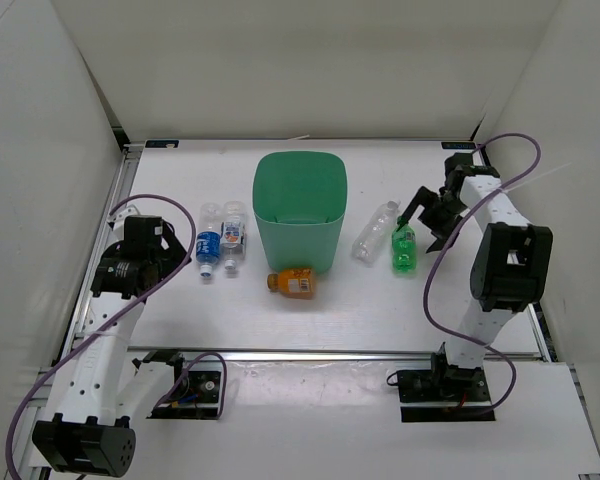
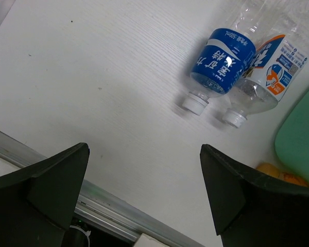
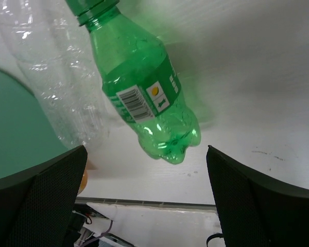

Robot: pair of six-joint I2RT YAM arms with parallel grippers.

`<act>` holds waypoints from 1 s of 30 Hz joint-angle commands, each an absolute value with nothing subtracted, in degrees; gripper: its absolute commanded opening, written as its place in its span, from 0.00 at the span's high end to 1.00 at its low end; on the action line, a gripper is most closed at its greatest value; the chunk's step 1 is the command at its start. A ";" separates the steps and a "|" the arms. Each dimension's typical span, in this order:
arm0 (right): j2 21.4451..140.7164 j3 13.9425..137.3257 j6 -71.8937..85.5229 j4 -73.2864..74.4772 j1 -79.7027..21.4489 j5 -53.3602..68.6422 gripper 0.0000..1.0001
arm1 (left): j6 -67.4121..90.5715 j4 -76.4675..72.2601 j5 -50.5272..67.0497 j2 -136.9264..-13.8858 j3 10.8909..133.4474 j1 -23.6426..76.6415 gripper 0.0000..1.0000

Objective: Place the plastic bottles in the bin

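The mint-green bin (image 1: 300, 245) stands upright at the table's middle. Two clear bottles with blue-white labels (image 1: 209, 246) (image 1: 233, 240) lie side by side left of it, caps toward me. The orange bottle (image 1: 293, 283) lies in front of the bin. The plain clear bottle (image 1: 375, 232) and the green bottle (image 1: 404, 250) lie to its right. My left gripper (image 1: 168, 250) is open and empty, left of the labelled bottles (image 2: 224, 64) (image 2: 270, 72). My right gripper (image 1: 427, 222) is open and empty, just above and right of the green bottle (image 3: 144, 92), with the clear bottle (image 3: 56, 87) beside it.
White walls enclose the table on the left, back and right. An aluminium rail (image 1: 330, 355) runs along the front edge, also in the left wrist view (image 2: 108, 216). Purple cables loop beside each arm. The bin's wall shows in both wrist views (image 2: 301, 139) (image 3: 15, 123).
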State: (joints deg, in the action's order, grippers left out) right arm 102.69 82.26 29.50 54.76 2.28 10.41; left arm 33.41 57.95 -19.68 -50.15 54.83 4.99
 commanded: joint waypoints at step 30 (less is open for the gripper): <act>94.92 107.46 40.33 55.56 0.45 26.17 0.74 | 32.87 55.46 -13.36 -53.61 53.35 3.69 0.00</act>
